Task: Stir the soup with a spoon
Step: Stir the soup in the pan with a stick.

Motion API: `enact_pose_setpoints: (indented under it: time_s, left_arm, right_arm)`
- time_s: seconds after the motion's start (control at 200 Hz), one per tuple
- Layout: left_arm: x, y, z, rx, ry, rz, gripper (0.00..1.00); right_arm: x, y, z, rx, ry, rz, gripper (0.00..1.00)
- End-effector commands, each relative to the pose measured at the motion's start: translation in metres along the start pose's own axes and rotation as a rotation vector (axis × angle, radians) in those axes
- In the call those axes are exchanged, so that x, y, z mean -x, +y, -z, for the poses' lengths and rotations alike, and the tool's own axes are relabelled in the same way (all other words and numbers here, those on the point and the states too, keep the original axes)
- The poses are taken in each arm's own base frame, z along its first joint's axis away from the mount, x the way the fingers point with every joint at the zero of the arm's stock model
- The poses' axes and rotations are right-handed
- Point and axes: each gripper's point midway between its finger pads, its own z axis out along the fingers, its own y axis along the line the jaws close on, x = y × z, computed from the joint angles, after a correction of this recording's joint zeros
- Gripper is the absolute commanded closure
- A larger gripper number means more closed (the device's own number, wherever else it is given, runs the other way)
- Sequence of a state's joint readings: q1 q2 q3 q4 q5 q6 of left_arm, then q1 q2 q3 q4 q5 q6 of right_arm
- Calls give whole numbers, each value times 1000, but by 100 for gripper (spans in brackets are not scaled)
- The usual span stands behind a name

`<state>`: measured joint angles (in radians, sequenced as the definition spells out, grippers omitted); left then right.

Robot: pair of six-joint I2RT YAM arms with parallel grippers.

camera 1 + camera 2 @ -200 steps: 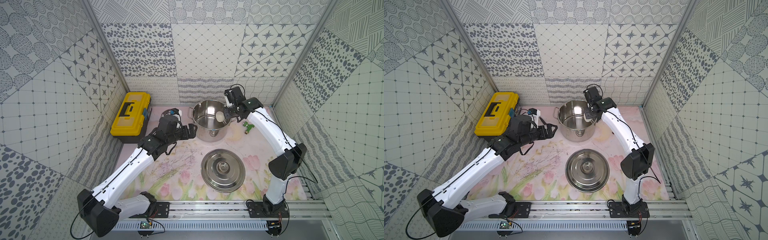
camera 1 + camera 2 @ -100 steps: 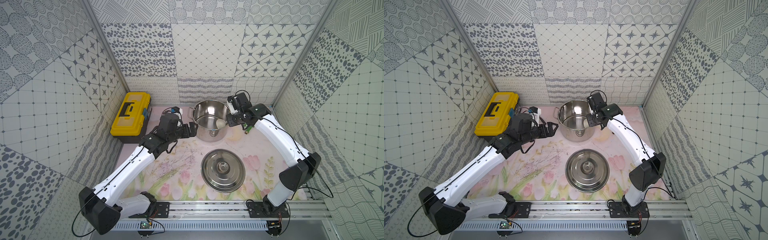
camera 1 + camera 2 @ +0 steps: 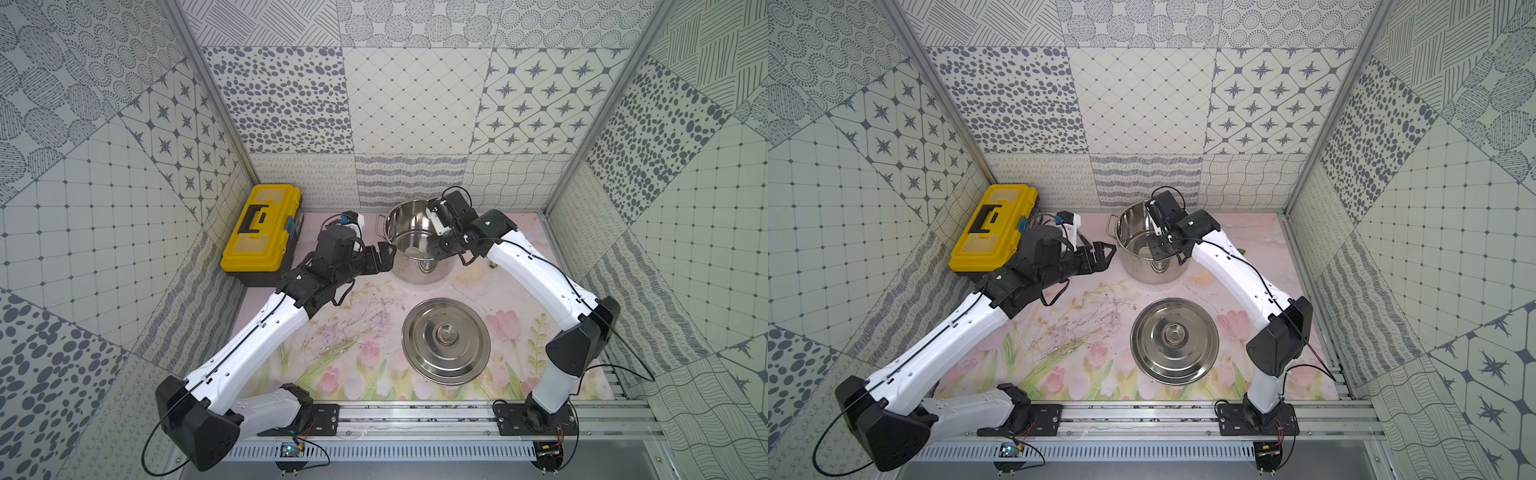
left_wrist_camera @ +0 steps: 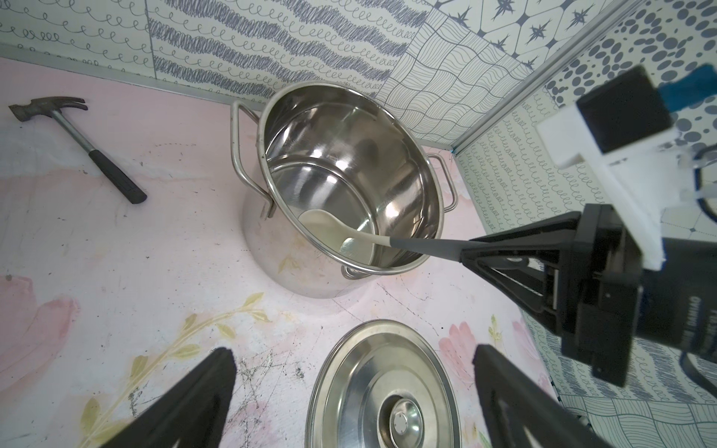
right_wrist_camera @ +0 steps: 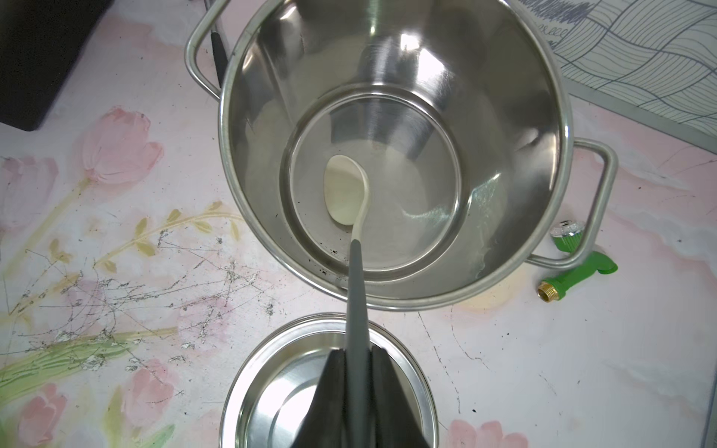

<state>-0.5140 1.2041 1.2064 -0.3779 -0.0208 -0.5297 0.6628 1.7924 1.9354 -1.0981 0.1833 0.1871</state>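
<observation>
Right gripper [image 5: 357,358]: pinches the dark grey handle of the spoon [image 5: 355,267] between both jaws, with no gap showing on either side. Left gripper [image 4: 353,358]: spread as wide as it goes, holds nothing, hovers near the pot [image 4: 349,128] on the side of one loop handle, clear of it as far as the left wrist view shows.

Done, judging by the layout: lid [image 3: 445,340] off and flat on the mat [image 3: 353,332] in front of the pot; spoon picked up and lowered inside. Probably in the stirring step itself, with no telling how much of it counts as finished. Left to do, most likely: sweep round the base, then lift out. No liquid to be made out in the right wrist view, only what looks like bare steel.

Spoon's place: cream bowl low in the pot, on or just above the base, off centre toward the left arm's side and near the wall. Contact with the base: cannot tell.

Long axis: slanted, from the jaws just outside and above the rim on the right arm's side, down over the rim to the base. Points bowl-end down and toward the left arm, handle-end up and back toward the right wrist. Hollow side: up. Crosses the rim with the grey handle; touching or clear of it, cannot tell.
</observation>
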Motion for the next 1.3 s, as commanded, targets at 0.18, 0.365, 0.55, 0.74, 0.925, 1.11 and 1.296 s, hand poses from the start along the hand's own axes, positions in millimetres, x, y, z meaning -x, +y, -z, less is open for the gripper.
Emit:
enact_pose_setpoints:
  time_s: [0.18, 0.365, 0.55, 0.74, 0.925, 1.11, 1.296]
  left_arm:
    - [8, -3, 8, -11, -43, 5, 0]
    - [8, -1, 11, -6, -44, 5, 0]
    - [7, -1, 11, -6, -41, -1, 0]
    - [7, -1, 11, 0, -43, -19, 0]
    - [9, -4, 5, -9, -40, -22, 1]
    - [11, -8, -1, -26, -33, -19, 0]
    - [11, -9, -5, -31, -26, -17, 1]
  right_arm:
    - [43, 3, -13, -48, -83, -12, 100]
    - [62, -5, -23, -96, -112, 1, 100]
    - [74, -31, -25, -139, -123, -32, 100]
    - [72, -65, -21, -184, -107, -55, 100]
    - [52, -87, -16, -203, -64, -62, 100]
    - [27, -91, -8, -198, -26, -50, 100]
    - [6, -83, 5, -152, -24, -82, 100]
